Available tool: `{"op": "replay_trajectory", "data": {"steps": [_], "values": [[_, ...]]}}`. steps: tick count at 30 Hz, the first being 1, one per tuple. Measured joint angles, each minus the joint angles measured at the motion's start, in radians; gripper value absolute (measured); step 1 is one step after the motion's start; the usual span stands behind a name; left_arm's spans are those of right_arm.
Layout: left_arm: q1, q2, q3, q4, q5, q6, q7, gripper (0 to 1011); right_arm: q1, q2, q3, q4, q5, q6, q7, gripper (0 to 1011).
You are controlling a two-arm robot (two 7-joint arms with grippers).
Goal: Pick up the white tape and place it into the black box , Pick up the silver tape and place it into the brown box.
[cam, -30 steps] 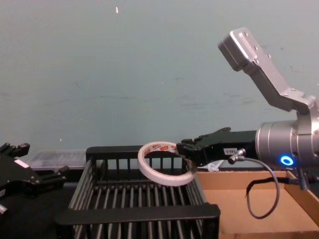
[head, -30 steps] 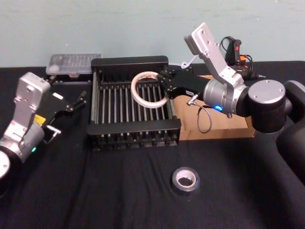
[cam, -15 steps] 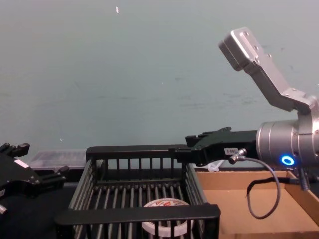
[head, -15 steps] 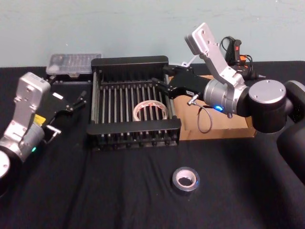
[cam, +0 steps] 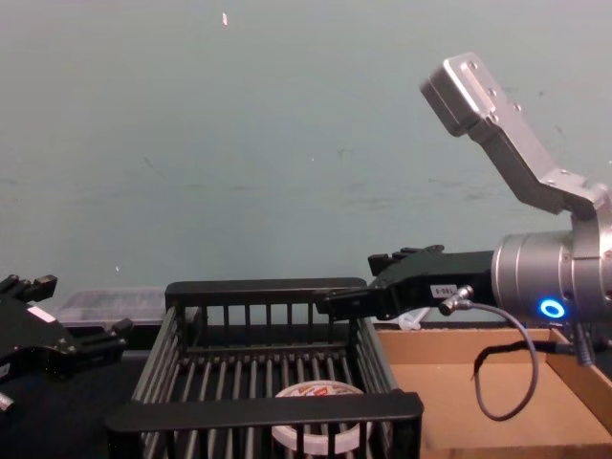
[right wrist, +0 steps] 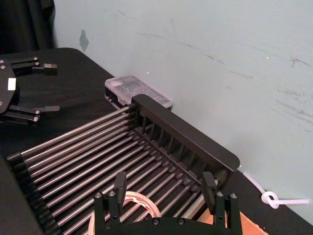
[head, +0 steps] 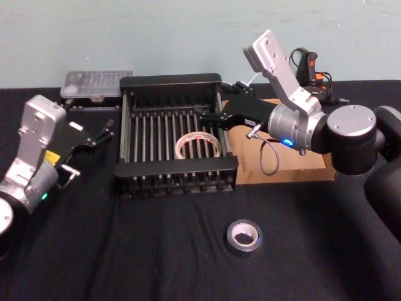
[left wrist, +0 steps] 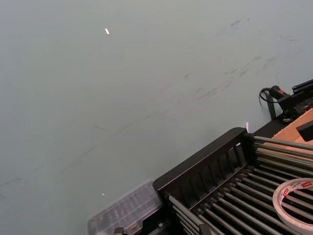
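Since a moment ago the white tape (head: 198,144) has settled flat on the slatted floor of the black box (head: 170,83), hole facing up, near the right wall. The right gripper (head: 216,108) hovers above it, fingers spread wide and empty. The left gripper (head: 103,133) sits open beside the box. The silver tape (head: 244,237) lies flat on the table.

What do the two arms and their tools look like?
Both arms have silver cylindrical housings with angular grey wrist brackets. The right arm adds black joint segments, a blue ring light and a looping grey cable. The right tool and left tool are black, with thin fingers; the left carries a white label.
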Motion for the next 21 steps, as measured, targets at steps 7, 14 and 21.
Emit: {"op": "replay_trajectory", "data": {"steps": [7, 14, 21], "values": [[0.0, 0.0, 0.0, 0.0, 0.0, 0.0, 0.0, 1001, -0.009, 0.006, 0.007, -0.018, 0.0, 0.007, -0.002, 1002], [0.0, 0.0, 0.0, 0.0, 0.0, 0.0, 0.0, 1001, -0.046, 0.037, 0.032, -0.095, 0.01, 0.043, -0.01, 1002], [0.0, 0.0, 0.0, 0.0, 0.0, 0.0, 0.0, 1001, -0.109, 0.108, 0.062, -0.222, 0.038, 0.103, 0.002, 1002]]}}
